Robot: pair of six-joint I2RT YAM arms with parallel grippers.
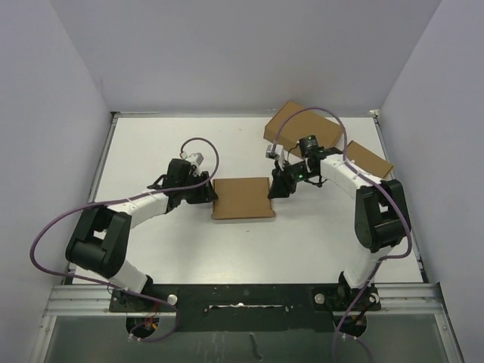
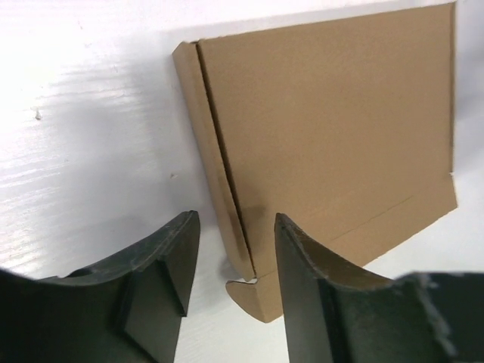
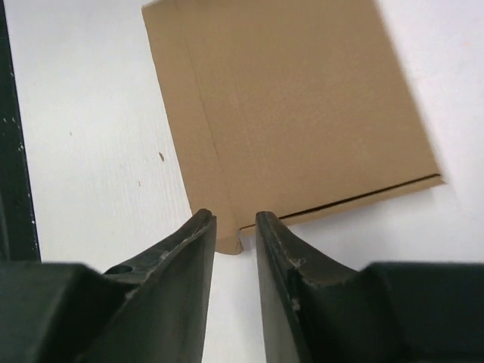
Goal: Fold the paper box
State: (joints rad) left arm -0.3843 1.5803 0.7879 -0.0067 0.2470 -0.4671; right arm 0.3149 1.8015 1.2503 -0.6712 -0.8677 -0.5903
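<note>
The paper box (image 1: pixel 242 198) lies flat and closed on the white table between my two arms. My left gripper (image 1: pixel 210 193) is at its left edge, open. In the left wrist view the left gripper (image 2: pixel 234 219) has a near corner of the box (image 2: pixel 333 121), with a small rounded tab (image 2: pixel 253 299), in the gap between its fingers, and neither finger touches it. My right gripper (image 1: pixel 274 189) is at the box's right edge. In the right wrist view the right gripper (image 3: pixel 233 215) stands narrowly open just short of a corner of the box (image 3: pixel 295 106), holding nothing.
Two other brown boxes lie at the back right: a larger one (image 1: pixel 302 127) behind the right wrist and a narrow small one (image 1: pixel 369 159) beside the right forearm. Grey walls close in the table (image 1: pixel 151 242) on three sides.
</note>
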